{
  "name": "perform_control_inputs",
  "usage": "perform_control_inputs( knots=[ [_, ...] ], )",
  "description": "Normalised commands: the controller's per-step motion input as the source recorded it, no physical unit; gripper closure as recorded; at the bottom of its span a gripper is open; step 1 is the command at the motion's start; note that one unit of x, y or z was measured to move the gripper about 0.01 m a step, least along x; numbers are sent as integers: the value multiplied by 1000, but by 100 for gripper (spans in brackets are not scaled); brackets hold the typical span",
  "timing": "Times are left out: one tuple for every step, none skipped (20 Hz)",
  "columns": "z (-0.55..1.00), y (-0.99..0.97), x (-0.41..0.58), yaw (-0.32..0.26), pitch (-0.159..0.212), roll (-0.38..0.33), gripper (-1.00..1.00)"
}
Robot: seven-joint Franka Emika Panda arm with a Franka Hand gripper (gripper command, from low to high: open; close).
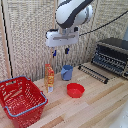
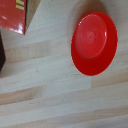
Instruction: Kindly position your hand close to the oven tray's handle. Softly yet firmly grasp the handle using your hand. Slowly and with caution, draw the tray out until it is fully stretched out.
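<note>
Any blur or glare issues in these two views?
Exterior view: low-res and soft overall, the oven slats smear together, the gripper casts no clear shadow. Wrist view: soft focus, the red bowl has fuzzy edges; no strong glare on the wooden table.

The oven (image 1: pixel 113 55), black and grey with a slatted front, is sitting at the exterior view's right. The oven tray (image 1: pixel 93 73), a dark wire rack, is projecting from it, its handle (image 1: pixel 90 75) facing outward.
</note>
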Motion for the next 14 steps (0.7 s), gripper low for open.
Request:
perform_control_inputs(
  knots=[
    [-23, 0, 169, 0, 0, 0, -100],
    [0, 0, -34, 19, 0, -102, -100],
    [0, 0, -34, 19, 0, -102, -100],
    [0, 0, -31, 26, 0, -166, -100],
    [0, 0, -23, 45, 0, -222, -100],
    [20, 0, -31, 57, 0, -264, -100],
    [49, -3, -54, 56, 0, -281, -100],
    [74, -6, -40, 58, 0, -291, -100],
    [103, -3, -11, 66, 0, -299, -100],
    [151, -6, -29, 68, 0, -322, -100],
    [191, -23, -37, 69, 0, -337, -100],
    [191, -49, -51, 75, 0, -344, -100],
    [180, -97, -46, 73, 0, -343, -100],
    [169, -106, -46, 76, 0, -344, -100]
  ],
)
